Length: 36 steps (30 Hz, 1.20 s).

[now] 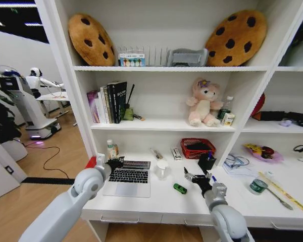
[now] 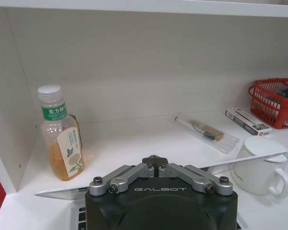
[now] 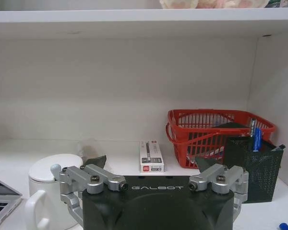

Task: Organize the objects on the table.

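A slim silver laptop (image 1: 127,182) lies open at the table's (image 1: 156,206) front left, its lid (image 2: 252,161) tilted part way. My left gripper (image 1: 116,162) (image 2: 155,160) is at the lid's upper edge, jaws drawn together on it. A clear bottle with a green label (image 2: 60,134) (image 1: 111,149) stands upright behind the laptop, by the side wall. A small green toy piece (image 1: 180,188) lies right of the laptop. My right gripper (image 1: 193,177) (image 3: 149,164) hovers open just right of that piece, holding nothing. A blue pen (image 1: 213,178) lies beside it.
A white lidded mug (image 1: 162,169) (image 3: 50,191) stands between the grippers. Behind are a red basket (image 3: 216,134), a black mesh pen holder (image 3: 252,167), a small flat box (image 3: 150,156) and a clear pen case (image 2: 206,132). A tape roll (image 1: 256,185) and a yellow ruler (image 1: 285,191) lie at right.
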Tool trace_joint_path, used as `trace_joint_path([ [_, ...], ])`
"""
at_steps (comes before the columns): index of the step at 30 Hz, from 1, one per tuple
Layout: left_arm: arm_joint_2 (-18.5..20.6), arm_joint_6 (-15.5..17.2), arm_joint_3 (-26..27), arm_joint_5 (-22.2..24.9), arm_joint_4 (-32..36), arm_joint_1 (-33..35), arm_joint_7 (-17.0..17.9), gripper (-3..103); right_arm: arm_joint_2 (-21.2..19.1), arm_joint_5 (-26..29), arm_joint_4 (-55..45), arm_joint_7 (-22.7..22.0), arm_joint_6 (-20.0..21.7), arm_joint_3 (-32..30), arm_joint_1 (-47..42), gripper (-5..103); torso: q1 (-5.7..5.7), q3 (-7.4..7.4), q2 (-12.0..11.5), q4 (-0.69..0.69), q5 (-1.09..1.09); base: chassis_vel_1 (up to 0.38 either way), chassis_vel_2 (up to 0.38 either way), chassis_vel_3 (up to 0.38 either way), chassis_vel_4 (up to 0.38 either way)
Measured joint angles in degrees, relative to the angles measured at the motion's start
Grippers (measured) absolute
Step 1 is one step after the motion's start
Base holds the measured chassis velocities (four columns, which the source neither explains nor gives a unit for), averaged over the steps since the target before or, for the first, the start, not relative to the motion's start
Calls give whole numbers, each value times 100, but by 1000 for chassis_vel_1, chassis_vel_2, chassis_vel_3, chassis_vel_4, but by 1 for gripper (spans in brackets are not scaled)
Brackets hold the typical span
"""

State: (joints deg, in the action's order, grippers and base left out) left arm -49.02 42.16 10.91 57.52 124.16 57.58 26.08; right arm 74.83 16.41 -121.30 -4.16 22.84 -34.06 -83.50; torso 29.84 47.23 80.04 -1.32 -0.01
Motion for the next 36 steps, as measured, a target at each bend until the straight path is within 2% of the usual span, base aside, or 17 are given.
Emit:
trace_joint_path([
  [5, 154, -1, 216, -91, 452, 639, -3, 0, 5, -57, 79, 0, 0, 105, 44, 100, 0, 0, 0, 1, 0, 0, 0, 0, 0],
  [9, 183, -1, 96, -134, 542, 994, 45, 0, 18, -115, 131, 1, -4, 218, 69, 100, 0, 0, 0, 1, 0, 0, 0, 0, 0],
  [16, 41, -2, -407, -376, 239, 981, 147, 0, -16, -109, 175, -1, -3, 261, 125, 100, 0, 0, 0, 0, 1, 0, 0, 0, 0],
  [18, -145, -3, -597, -337, 57, 884, 358, 0, -37, -76, 204, 3, -3, 209, 152, 100, 0, 1, -1, 0, 0, 0, 0, 0, 0],
  [23, -256, -12, -571, -357, -27, 733, 403, 0, -56, -2, 204, 8, -5, 149, 172, 100, 0, 1, -1, 0, 0, 0, 0, 0, 0],
  [24, -313, -181, -434, -553, -45, 639, 264, 0, -63, 19, 200, 11, -9, 132, 174, 100, 0, 1, -1, -1, 0, 0, 0, 0, 0],
  [26, -323, -251, -382, -632, -46, 626, 190, 0, -64, 26, 197, 11, -10, 130, 175, 100, 0, 0, -1, -1, 1, 0, 0, 0, 0],
  [27, -345, -573, 27, -1139, -56, 603, -160, 0, -76, 51, 166, 11, -13, 121, 171, 100, 0, 1, -2, -1, 0, 0, 0, 0, 0],
  [28, -351, -813, 371, -1431, -42, 653, -451, 6, -80, 69, 137, 12, -13, 121, 163, 100, 0, 1, -1, -2, 2, 0, 0, 0, 0],
  [29, -362, -993, 638, -1626, -7, 725, -615, 6, -85, 78, 115, 11, -14, 121, 159, 100, 0, 1, -2, 0, 1, 0, 0, 0, 0],
  [30, -362, -993, 638, -1626, -7, 725, -615, 6, -85, 78, 115, 11, -14, 121, 159, 100, 0, 1, -2, 0, 1, 0, 0, 0, 0],
  [31, -406, -1342, 941, -1870, 47, 854, -709, 17, -89, 90, 73, 8, -14, 128, 148, 100, 0, 0, -1, 0, 2, 0, 0, 0, 0],
  [32, -466, -1636, 1113, -2051, 80, 977, -735, 17, -96, 103, 34, -7, -13, 140, 137, 100, 0, 0, -1, 1, 1, 0, 0, 0, 0],
  [33, -466, -1636, 1113, -2051, 80, 977, -735, 17, -96, 103, 34, -7, -13, 140, 137, 100, 0, 0, -1, 1, 1, 0, 0, 0, 0],
  [34, -608, -1955, 1328, -2326, 118, 1161, -743, 27, -118, 141, -29, -34, -2, 143, 111, 100, 0, 0, -1, 1, 1, 0, 0, 0, 0],
  [35, -712, -2106, 1432, -2465, 140, 1286, -745, 27, -142, 181, -86, -48, 20, 140, 88, 100, 0, 0, -1, 1, 1, 0, 0, 0, 0],
  [36, -712, -2106, 1432, -2465, 140, 1286, -745, 27, -142, 181, -86, -48, 20, 140, 88, 100, 0, 0, -1, 1, 1, 0, 0, 0, 0],
])
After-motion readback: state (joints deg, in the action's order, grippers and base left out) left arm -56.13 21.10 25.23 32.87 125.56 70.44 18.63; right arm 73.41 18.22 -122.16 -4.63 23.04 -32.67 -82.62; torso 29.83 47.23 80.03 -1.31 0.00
